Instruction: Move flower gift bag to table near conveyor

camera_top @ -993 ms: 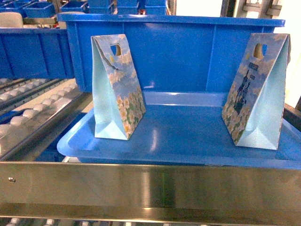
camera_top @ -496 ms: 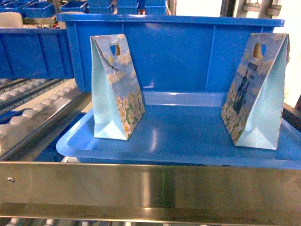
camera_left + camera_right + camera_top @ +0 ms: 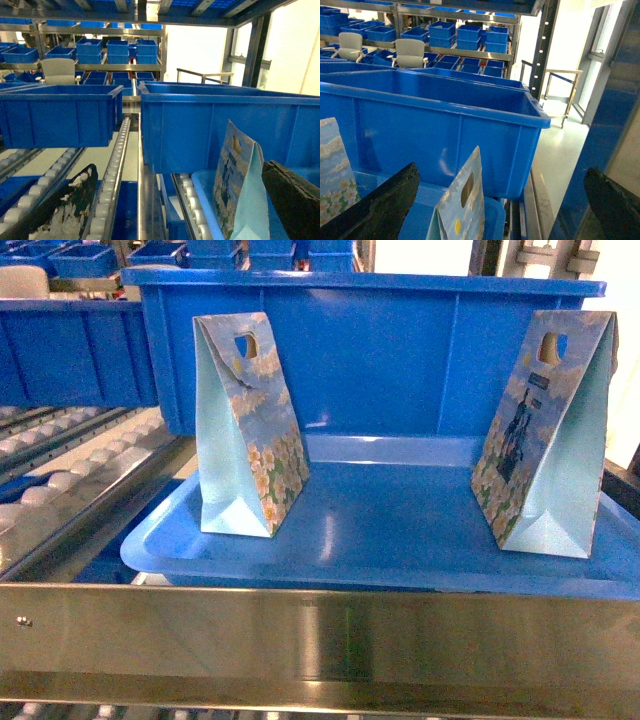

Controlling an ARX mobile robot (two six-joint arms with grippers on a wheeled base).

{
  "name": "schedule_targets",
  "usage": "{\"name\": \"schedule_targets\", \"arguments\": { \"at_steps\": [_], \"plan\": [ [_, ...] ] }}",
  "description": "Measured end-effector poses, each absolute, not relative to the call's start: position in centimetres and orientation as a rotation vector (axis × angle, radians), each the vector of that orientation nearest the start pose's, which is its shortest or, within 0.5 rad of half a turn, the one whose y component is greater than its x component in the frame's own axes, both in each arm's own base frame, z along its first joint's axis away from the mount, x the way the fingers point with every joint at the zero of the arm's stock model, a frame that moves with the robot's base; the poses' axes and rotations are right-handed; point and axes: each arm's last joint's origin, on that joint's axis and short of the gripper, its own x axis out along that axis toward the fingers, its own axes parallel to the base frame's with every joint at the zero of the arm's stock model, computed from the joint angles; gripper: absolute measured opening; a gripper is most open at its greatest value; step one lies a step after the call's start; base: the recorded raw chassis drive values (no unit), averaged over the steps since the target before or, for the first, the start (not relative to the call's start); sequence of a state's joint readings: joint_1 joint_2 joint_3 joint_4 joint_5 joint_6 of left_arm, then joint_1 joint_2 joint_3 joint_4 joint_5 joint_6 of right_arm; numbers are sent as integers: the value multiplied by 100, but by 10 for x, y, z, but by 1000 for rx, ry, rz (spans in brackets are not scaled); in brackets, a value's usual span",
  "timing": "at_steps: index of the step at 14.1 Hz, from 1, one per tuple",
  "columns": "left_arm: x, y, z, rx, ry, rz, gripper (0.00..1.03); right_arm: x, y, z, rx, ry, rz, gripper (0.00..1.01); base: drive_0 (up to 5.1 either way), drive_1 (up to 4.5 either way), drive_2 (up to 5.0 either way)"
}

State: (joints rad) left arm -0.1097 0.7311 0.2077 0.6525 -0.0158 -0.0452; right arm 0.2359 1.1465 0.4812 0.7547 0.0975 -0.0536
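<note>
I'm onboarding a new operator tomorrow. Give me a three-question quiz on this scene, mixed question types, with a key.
1. True or false: both gift bags stand upright on the blue tray.
2. Multiple choice: the bag printed with white flowers stands on which side of the head view? A) left B) right C) centre
3. Fill in: directly behind the tray stands a large blue ____.

Key
1. True. The flower bag and the other gift bag both stand upright.
2. A.
3. Bin. Roller lanes run to its left.
</note>
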Motion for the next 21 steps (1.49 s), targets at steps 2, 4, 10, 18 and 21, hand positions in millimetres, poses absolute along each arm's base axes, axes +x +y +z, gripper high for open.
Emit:
{"name": "schedule_targets", "arguments": {
  "at_steps": [2, 4, 10, 18, 21],
  "plan": [
    [161, -17, 222, -53, -127, -97, 98, 250, 58, 254, -41, -77, 148, 98, 0, 0, 0],
    [161, -17, 222, -53, -127, -97, 98, 270, 61, 254, -27, -18, 194, 98, 0, 0, 0],
    [161, -17, 222, -53, -127, -97, 98, 309, 67, 231, -31, 142, 253, 98, 0, 0, 0],
    [161, -17, 222, -53, -127, -97, 98, 331, 77, 207, 57, 260, 290, 89, 0, 0, 0],
    [161, -17, 222, -53, -127, -97, 98, 331, 77, 208, 69, 263, 289, 58, 0, 0, 0]
  ]
}}
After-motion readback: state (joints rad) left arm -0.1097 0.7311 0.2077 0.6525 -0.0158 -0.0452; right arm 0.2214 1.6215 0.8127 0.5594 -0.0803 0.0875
